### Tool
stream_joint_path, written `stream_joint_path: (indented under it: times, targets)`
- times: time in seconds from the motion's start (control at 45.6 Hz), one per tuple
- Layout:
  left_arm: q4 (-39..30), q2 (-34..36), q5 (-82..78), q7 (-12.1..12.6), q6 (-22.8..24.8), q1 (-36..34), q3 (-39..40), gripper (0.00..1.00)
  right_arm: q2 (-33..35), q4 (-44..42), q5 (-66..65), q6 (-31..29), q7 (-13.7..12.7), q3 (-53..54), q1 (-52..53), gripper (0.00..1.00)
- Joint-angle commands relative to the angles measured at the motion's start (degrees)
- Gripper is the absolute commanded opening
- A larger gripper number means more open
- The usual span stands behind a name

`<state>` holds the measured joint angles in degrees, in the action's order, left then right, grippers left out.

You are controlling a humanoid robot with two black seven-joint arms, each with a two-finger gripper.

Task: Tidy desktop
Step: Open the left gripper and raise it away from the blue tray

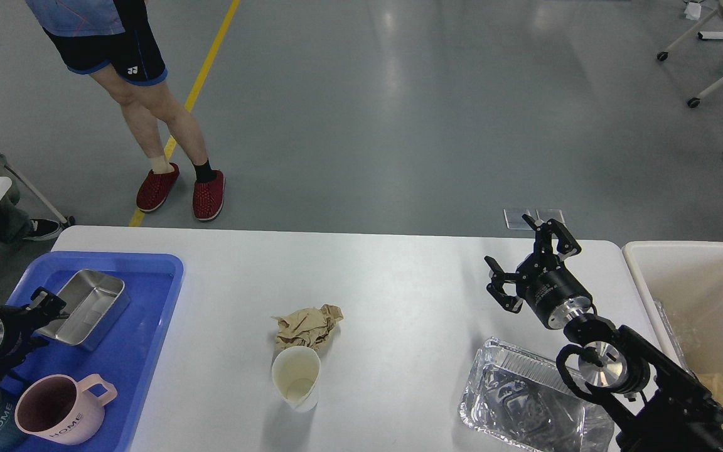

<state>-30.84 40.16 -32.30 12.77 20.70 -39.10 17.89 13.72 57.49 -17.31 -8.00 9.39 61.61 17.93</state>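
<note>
The right arm's black two-finger gripper [530, 263] is raised with its fingers [555, 233] spread wide apart, nothing between them. The left arm's black gripper [44, 307] sits low at the left edge; its fingers are parted.

You got bright, even overhead light; glare streaked the floor [393, 75], shadows on the desktop [399, 282] stayed soft, everything looked sharp.

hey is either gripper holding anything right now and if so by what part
The right gripper is open and empty above the desktop. The left gripper, over the blue tray, is open and empty too.
</note>
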Motion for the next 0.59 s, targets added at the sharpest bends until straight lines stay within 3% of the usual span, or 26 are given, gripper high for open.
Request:
stream_joint_path:
  times: [0.0, 0.263, 0.395, 0.57]
  targets:
    - [-0.44, 1.67, 2.5, -0.46, 1.18, -2.55, 0.92, 0.92, 0.0, -0.01, 0.0, 0.0, -0.07, 0.0, 0.0, 1.0]
    - [-6.59, 5.36, 2.77, -0.2, 2.42, -6.77, 0.74, 0.92, 0.0, -0.01, 0.0, 0.09, -0.07, 0.0, 0.09, 1.0]
    - [-19.14, 11.07, 2.86, 0.33, 0.66, -8.61, 1.0, 0.92, 0.0, -0.01, 0.0, 0.09, 0.02, 0.0, 0.0, 1.0]
    - [-36.9, 17.49, 2.86, 1.03, -5.57, -9.94, 0.74, 0.92, 0.0, -0.01, 0.0, 0.09, -0.07, 0.0, 0.09, 1.0]
